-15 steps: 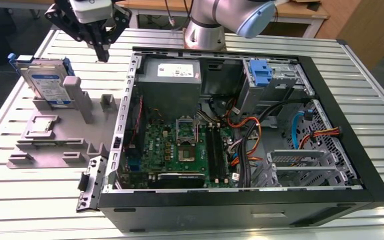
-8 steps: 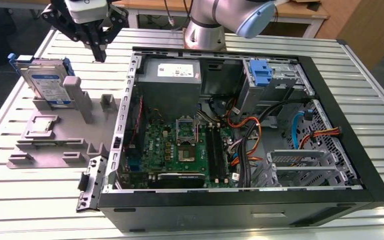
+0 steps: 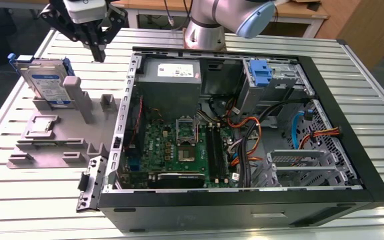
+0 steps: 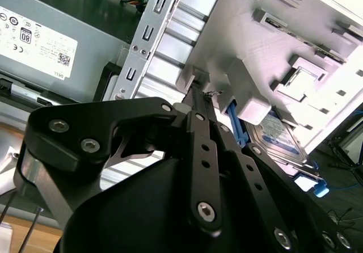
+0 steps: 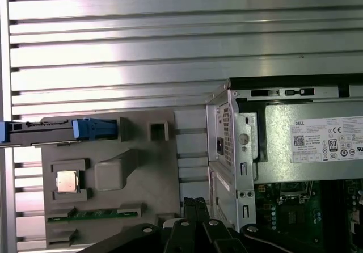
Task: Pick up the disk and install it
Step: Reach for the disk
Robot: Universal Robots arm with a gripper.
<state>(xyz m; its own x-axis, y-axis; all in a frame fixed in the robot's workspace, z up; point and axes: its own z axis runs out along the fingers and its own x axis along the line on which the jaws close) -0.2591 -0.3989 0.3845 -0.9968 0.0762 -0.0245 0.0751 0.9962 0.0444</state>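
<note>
Far on the exterior view's left, at about ten o'clock on the slatted table [image 3: 38, 200], the disk [image 3: 45, 82] stands on edge in a grey jig [image 3: 52, 150]. It leans a little, its label faces out and blue rails run along its edges. The first wrist view has the disk [image 5: 39, 133] edge-on in its slot. In the second wrist view the disk [image 4: 281, 136] sits just past a jig post. A small chip [image 3: 42, 125] lies in a jig pocket at six o'clock from the disk.

At one o'clock from the disk the gripper [image 3: 98, 56] hangs over the table, apart from the disk and touching nothing. Its fingers are pressed together with nothing between them, as both wrist views show [image 4: 198, 91] [image 5: 195, 202].

Next comes the open case [image 3: 232, 210], lying on its side. Its power supply [image 3: 170, 75] is at eleven o'clock inside, the board [image 3: 178, 150] at seven, and a blue bracket [image 3: 260, 72] at one. The arm [image 3: 219, 20] rises behind the case at twelve.
</note>
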